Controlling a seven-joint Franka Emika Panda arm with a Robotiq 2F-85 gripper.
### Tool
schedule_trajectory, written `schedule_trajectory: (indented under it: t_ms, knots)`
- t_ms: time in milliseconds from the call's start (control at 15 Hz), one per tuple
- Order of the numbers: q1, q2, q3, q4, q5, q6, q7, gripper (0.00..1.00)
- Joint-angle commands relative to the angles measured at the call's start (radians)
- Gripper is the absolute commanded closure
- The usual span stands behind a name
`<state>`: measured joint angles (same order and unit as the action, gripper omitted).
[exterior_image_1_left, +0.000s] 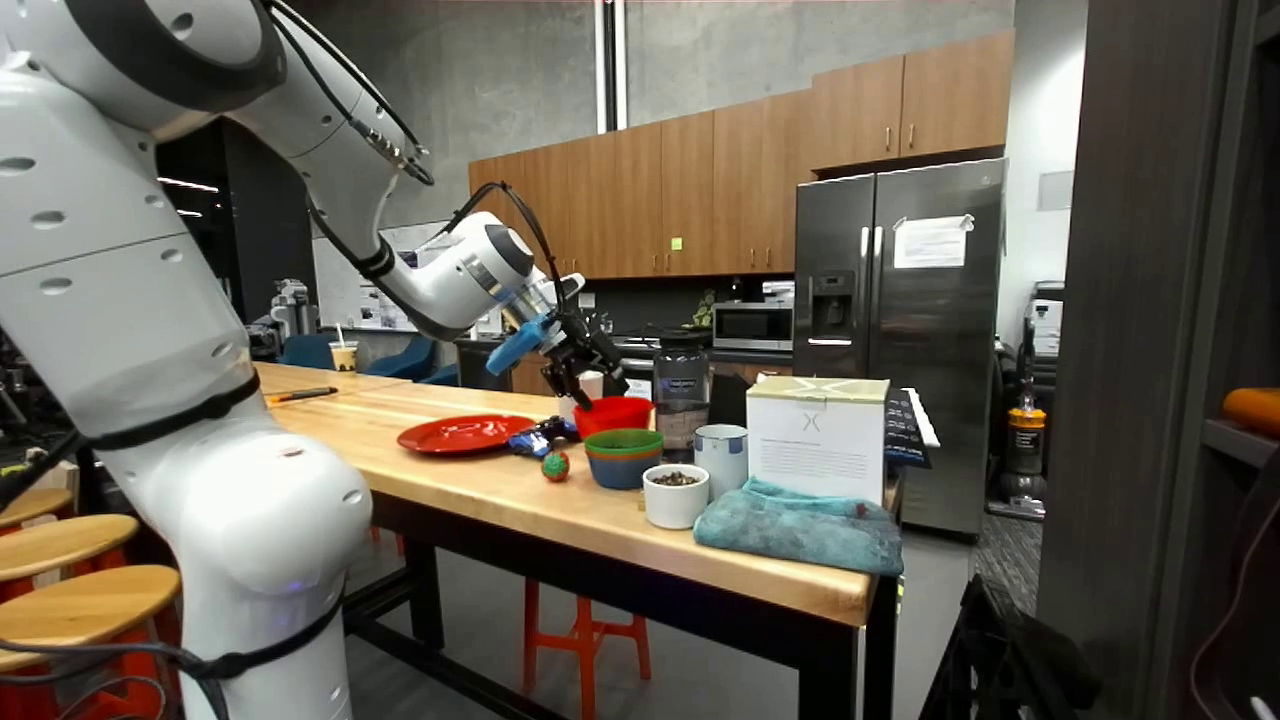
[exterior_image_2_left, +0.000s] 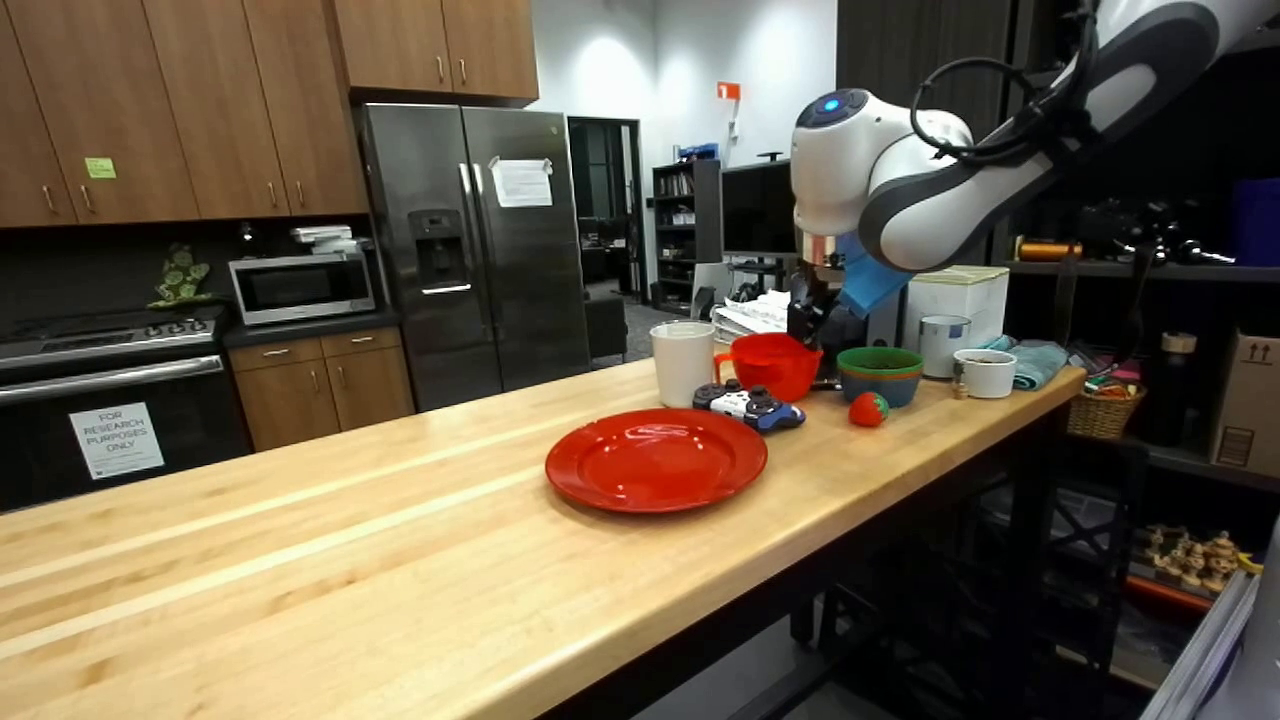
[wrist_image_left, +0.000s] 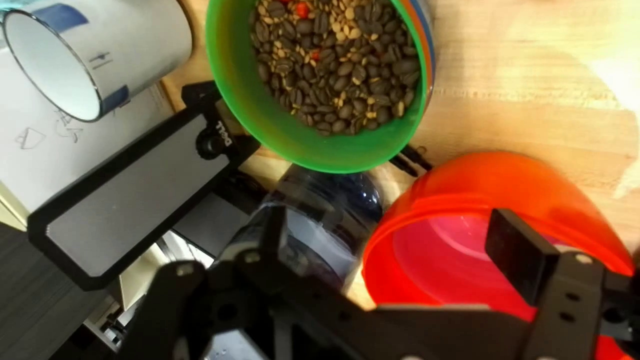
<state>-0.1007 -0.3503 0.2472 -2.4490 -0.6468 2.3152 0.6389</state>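
Looks like a grab-or-release step — gripper spread wide, pinching nothing, right at the red cup near the green bowl — so the next move calls for not bumping it.

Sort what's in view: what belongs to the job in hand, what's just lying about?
Likely in the job:
claw, open
red cup, nearest the claw, contact unclear

Apparently just lying about:
red plate
game controller
strawberry
white mug
teal cloth
white box
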Motion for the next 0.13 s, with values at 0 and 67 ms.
schedule_trajectory:
  t_ms: [0,67]
  knots:
    - [0.023,0.003,-0.021,0.003,-0.007,-0.006,0.005,0.00]
    - [0.023,0.005,-0.021,0.003,-0.007,-0.006,0.005,0.00]
